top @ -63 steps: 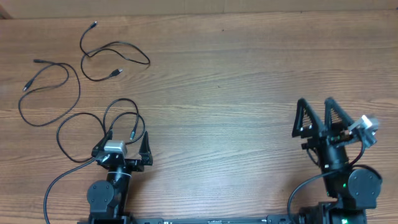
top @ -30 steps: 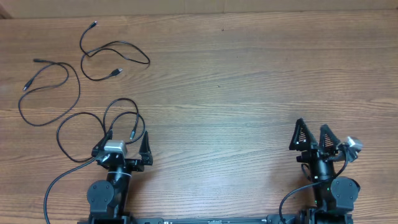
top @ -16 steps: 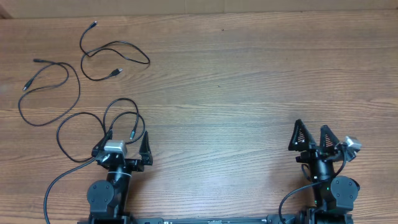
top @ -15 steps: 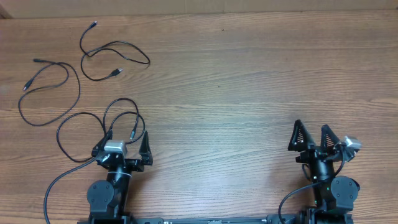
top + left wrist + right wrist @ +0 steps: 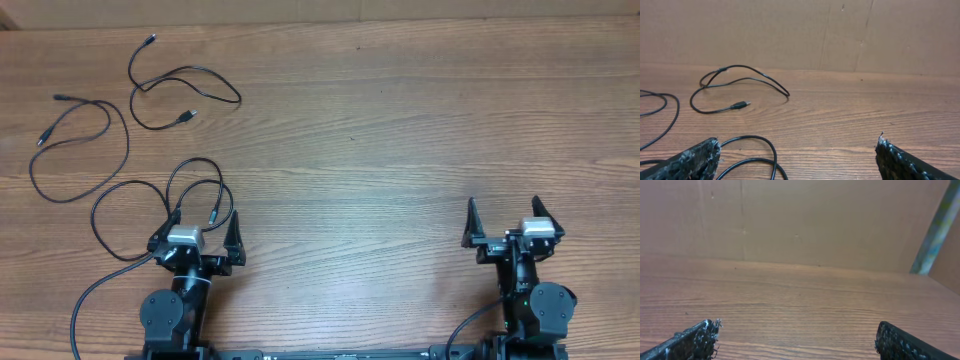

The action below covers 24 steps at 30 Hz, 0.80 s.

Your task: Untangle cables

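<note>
the three cables (image 5: pixel 186 68) lie apart on the left of the worktop (image 5: pixel 380 120), none seeming to cross another, so the untangling looks about finished. the left gripper (image 5: pixel 198 226) and right gripper (image 5: pixel 505 218) stand spread wide and empty.

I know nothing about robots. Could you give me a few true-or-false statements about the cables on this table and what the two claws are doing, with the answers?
1. All three cables lie on the left arm's side of the table. True.
2. The right gripper holds a cable. False: it is open and empty, with no cable near it.
3. The left gripper is open. True.
4. The nearest cable, just in front of the left gripper, lies in a straight line. False: it curls in loops.
</note>
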Available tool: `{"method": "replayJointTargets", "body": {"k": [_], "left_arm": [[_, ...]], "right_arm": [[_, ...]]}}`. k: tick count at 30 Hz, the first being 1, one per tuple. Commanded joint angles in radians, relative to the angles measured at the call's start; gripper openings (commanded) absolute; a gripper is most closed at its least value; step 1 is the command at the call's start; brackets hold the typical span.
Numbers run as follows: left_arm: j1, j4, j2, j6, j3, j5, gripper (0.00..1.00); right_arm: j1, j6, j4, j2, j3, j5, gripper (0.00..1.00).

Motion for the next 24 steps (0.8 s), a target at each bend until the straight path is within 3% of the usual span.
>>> {"method": "replayJointTargets", "body": {"k": [1, 9, 24], "left_arm": [[-0.004, 0.002, -0.009, 0.026, -0.007, -0.006, 1.00], [-0.004, 0.002, -0.009, 0.026, -0.007, -0.006, 1.00], [-0.004, 0.002, -0.009, 0.027, -0.007, -0.006, 1.00]], "right_arm": [[0.045, -0.019, 0.002, -0.006, -0.011, 0.011, 1.00], [0.111, 0.079, 0.002, 0.037, -0.011, 0.010, 1.00], [0.079, 0.079, 0.003, -0.009, -0.011, 0.003, 1.00]]}}
